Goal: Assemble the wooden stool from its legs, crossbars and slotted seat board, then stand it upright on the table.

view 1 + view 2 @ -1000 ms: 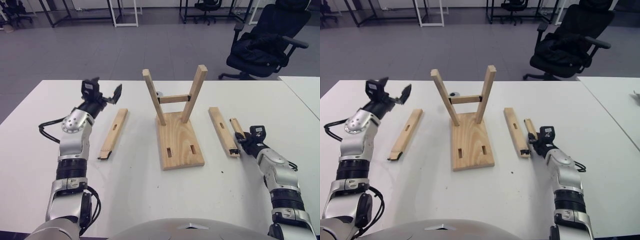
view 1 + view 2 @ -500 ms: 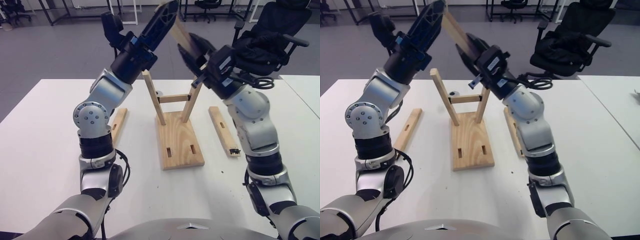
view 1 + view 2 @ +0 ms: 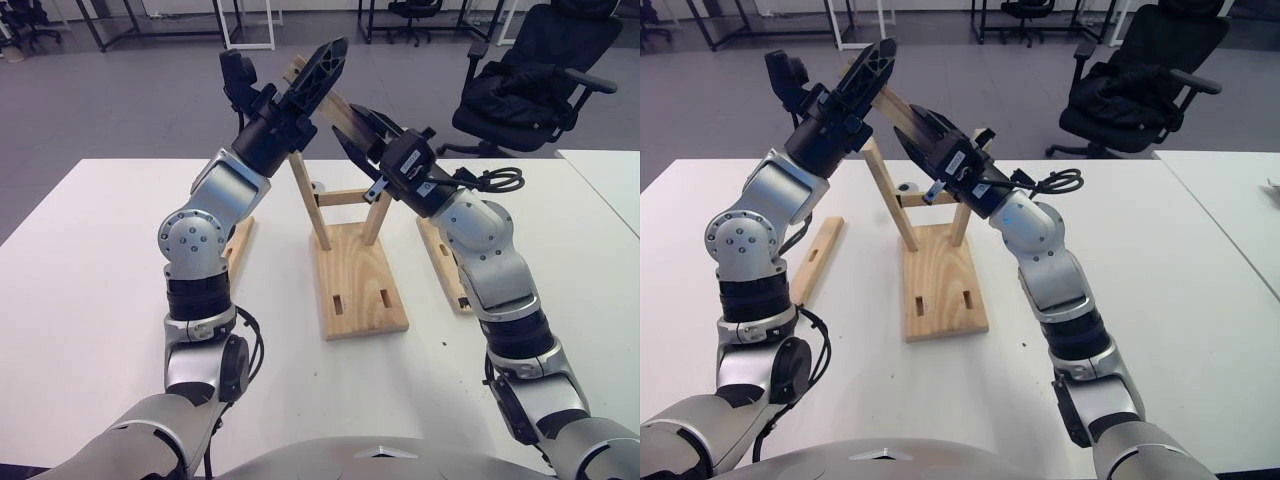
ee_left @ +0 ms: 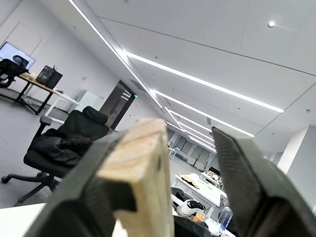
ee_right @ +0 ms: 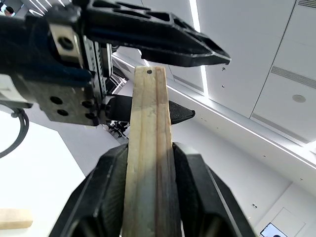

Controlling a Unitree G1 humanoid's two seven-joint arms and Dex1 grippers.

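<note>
Pinching flat pale wooden crossbar [image 5: 148, 148] in right gripper [image 3: 347, 113], black left gripper [image 3: 320, 70] spread around its squared end

Pale, straight-grained crossbar [image 5: 148, 123] with one dark hole, black left gripper [image 4: 170, 143] and right gripper [image 5: 150, 158], honey seat board [image 3: 358, 275] with wavy grain, white table [image 3: 80, 260], black chair [image 3: 530, 90] at one o'clock.

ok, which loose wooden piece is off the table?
The short bar, held aloft: the right gripper clamps it, and its far end sits inside the open left gripper. The left leg and right leg lie flat on the table.
</note>
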